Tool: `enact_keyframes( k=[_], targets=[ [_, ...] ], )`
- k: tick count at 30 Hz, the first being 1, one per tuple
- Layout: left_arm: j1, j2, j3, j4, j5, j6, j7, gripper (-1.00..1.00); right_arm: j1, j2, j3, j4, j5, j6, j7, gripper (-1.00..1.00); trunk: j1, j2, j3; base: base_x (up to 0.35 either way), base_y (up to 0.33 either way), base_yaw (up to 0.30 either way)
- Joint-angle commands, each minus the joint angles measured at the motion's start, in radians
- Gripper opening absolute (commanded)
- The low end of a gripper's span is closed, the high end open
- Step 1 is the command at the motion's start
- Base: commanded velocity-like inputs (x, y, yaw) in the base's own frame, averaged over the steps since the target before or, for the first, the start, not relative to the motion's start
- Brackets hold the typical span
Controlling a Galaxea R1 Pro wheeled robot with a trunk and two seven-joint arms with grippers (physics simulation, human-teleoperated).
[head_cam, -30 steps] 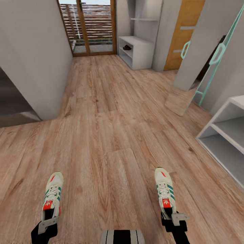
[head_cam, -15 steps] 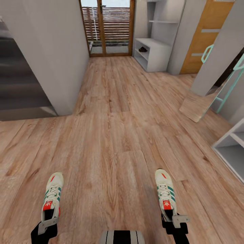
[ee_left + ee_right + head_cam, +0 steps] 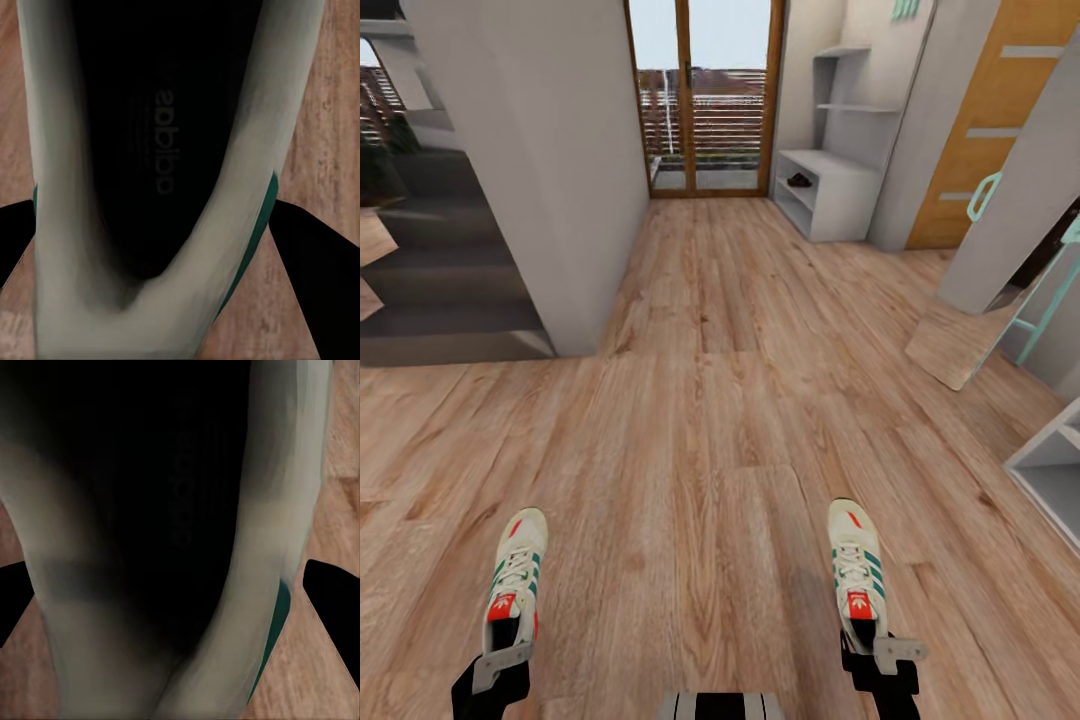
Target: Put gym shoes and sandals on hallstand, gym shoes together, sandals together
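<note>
**Two gym shoes in carriage, rack ahead**

Item 1: left gym shoe (image 3: pixel 513 580), cream with green stripes and a red-orange tongue tab. Held at the heel by the left gripper (image 3: pixel 500 668), jaws closed across the collar, toe pointing forward. The left wrist view looks into its dark insole (image 3: pixel 150 150).

Item 2: right gym shoe (image 3: pixel 858 575), matching. Held the same way by the right gripper (image 3: pixel 880 655), clamped on the heel rim. Heel grips keep both shoes level and well apart, likely so each can be set down side by side.

Item 3: sandal (image 3: pixel 799 181), a small dark shape on the lower shelf of the hallstand (image 3: pixel 830 195); too small to tell more.

Surface: corridor floor (image 3: pixel 710 380), light wood planks.

Room: glazed door (image 3: pixel 705 110) at the far end, grey wall (image 3: pixel 530 170) to the left, orange door (image 3: pixel 985 130) and a leaning mirror (image 3: pixel 970 330) to the right, white shelving (image 3: pixel 1050 470) at the right edge.
</note>
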Motion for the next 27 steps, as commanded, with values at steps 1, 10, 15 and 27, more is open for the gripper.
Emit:
enact_keyframes(
  k=[1,10,15,27],
  targets=[
    [-0.001,0.0,0.009,0.001,-0.01,-0.003,-0.003,-1.0,0.0,-0.001,0.009,0.001,-0.002,-0.001,-0.008,-1.0,-0.001,0.0,0.005,0.0,0.0,0.079],
    [-0.001,0.0,0.009,0.001,-0.01,-0.003,-0.003,-1.0,0.0,-0.001,0.009,0.001,-0.001,-0.001,-0.008,-1.0,-0.005,0.002,0.053,0.0,0.0,0.077],
    [-0.001,0.0,0.009,0.001,-0.01,-0.003,-0.003,-1.0,0.0,-0.001,0.009,0.002,-0.002,-0.001,-0.008,-1.0,-0.007,0.003,0.08,0.0,0.0,0.071],
    [-0.001,0.0,0.009,0.003,-0.01,-0.003,-0.003,-1.0,0.0,-0.001,0.009,0.001,-0.001,-0.001,-0.008,-1.0,-0.012,0.006,0.135,0.0,0.0,0.023]
  ],
)
